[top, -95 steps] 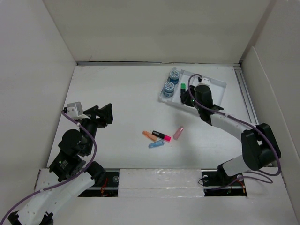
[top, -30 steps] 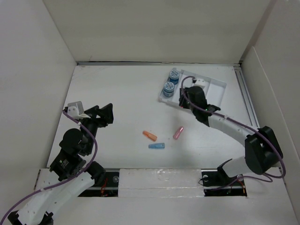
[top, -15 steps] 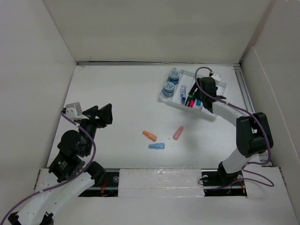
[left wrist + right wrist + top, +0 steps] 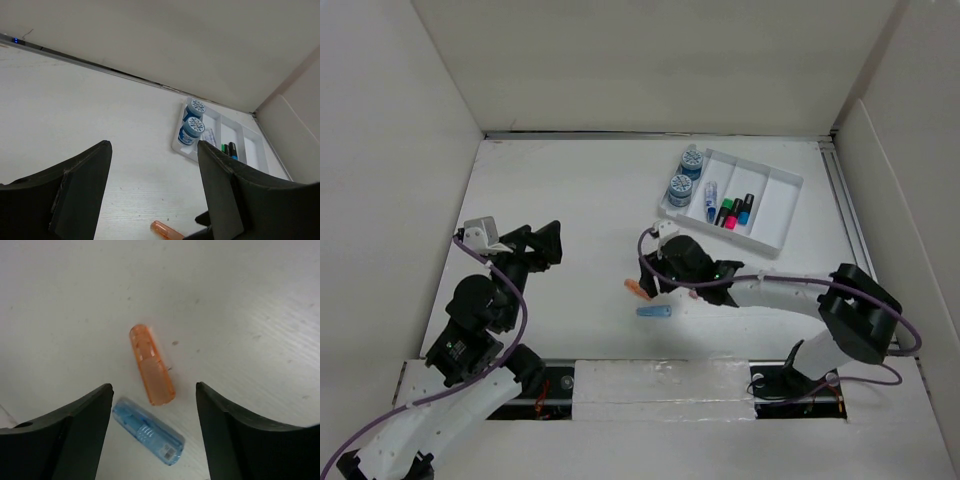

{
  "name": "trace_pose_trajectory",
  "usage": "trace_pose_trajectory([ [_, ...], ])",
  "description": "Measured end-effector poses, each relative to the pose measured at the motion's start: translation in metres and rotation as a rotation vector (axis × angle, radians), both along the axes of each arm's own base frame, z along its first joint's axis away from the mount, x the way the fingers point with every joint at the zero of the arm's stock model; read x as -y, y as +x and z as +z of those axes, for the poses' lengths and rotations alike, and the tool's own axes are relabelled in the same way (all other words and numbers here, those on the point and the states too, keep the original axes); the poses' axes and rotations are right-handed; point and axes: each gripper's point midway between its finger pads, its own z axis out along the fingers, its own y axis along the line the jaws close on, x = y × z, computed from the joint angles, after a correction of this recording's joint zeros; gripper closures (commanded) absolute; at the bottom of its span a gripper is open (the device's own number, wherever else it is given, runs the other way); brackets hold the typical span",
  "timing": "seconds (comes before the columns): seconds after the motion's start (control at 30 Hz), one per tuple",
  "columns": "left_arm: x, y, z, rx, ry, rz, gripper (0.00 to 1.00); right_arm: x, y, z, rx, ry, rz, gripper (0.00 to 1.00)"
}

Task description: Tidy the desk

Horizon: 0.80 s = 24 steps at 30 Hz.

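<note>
On the white desk (image 4: 570, 190) lie an orange cap (image 4: 638, 290) and a blue cap (image 4: 655, 312), close together near the middle. My right gripper (image 4: 648, 278) hangs over them, open and empty. In the right wrist view the orange cap (image 4: 151, 365) sits between the fingers of the right gripper (image 4: 153, 386), and the blue cap (image 4: 148, 431) lies just nearer the left finger. My left gripper (image 4: 540, 245) is open and empty at the left, well away from both caps. The left wrist view shows the left gripper (image 4: 154, 145) above bare desk, with the orange cap (image 4: 165, 230) low in frame.
A white compartmented tray (image 4: 775, 205) stands at the back right. It holds two blue-lidded jars (image 4: 685, 175) and several markers (image 4: 730, 210). White walls border the desk on three sides. A metal rail (image 4: 845, 200) runs along the right edge.
My right arm has swung from the tray to the middle of the desk, above the orange and blue caps, covering the pink cap. The pink marker now lies in the tray. The left arm is still.
</note>
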Motion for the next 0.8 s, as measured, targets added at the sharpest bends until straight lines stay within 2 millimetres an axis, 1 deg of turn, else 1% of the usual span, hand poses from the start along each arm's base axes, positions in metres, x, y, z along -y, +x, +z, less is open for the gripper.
trace_pose_trajectory([
  [0.07, 0.001, 0.001, -0.001, -0.005, 0.004, 0.000, 0.34, -0.011, -0.022, -0.013, -0.017, -0.047, 0.065, 0.25],
  [0.13, 0.001, 0.001, -0.002, -0.006, 0.005, 0.000, 0.34, -0.016, -0.033, -0.027, -0.034, -0.099, 0.089, 0.26],
  [0.2, 0.001, 0.001, -0.002, -0.007, 0.005, 0.000, 0.34, -0.019, -0.035, -0.038, -0.046, -0.144, 0.092, 0.26],
  [0.3, 0.001, 0.001, -0.002, -0.006, 0.005, 0.001, 0.34, -0.016, -0.031, -0.054, -0.058, -0.204, 0.075, 0.29],
  [0.33, 0.001, 0.001, -0.002, -0.006, 0.005, 0.001, 0.34, -0.015, -0.030, -0.058, -0.062, -0.223, 0.068, 0.37],
  [0.4, 0.001, 0.001, -0.002, -0.007, 0.005, 0.001, 0.34, -0.015, -0.025, -0.062, -0.056, -0.249, 0.055, 0.45],
  [0.43, 0.001, 0.001, -0.002, -0.007, 0.005, 0.001, 0.34, -0.014, -0.023, -0.062, -0.051, -0.258, 0.048, 0.58],
  [0.47, 0.001, 0.001, -0.002, -0.006, 0.005, 0.001, 0.34, -0.017, -0.019, -0.063, -0.045, -0.265, 0.044, 0.67],
  [0.5, 0.001, 0.001, -0.002, -0.007, 0.005, 0.001, 0.34, -0.018, -0.016, -0.063, -0.039, -0.270, 0.032, 0.73],
  [0.53, 0.001, 0.001, -0.002, -0.006, 0.005, 0.001, 0.34, -0.019, -0.014, -0.063, -0.031, -0.275, 0.023, 0.82],
  [0.57, 0.001, 0.001, -0.002, -0.007, 0.005, 0.001, 0.34, -0.020, -0.012, -0.063, -0.027, -0.276, 0.013, 0.87],
  [0.63, 0.001, 0.001, -0.002, -0.006, 0.005, 0.001, 0.34, -0.019, -0.010, -0.062, -0.018, -0.281, 0.002, 0.91],
  [0.73, 0.001, 0.001, -0.001, -0.005, 0.004, 0.001, 0.34, -0.015, -0.007, -0.061, -0.006, -0.288, -0.030, 0.93],
  [0.8, 0.001, 0.001, -0.001, -0.005, 0.004, 0.000, 0.34, -0.011, 0.000, -0.055, -0.003, -0.275, -0.062, 0.93],
])
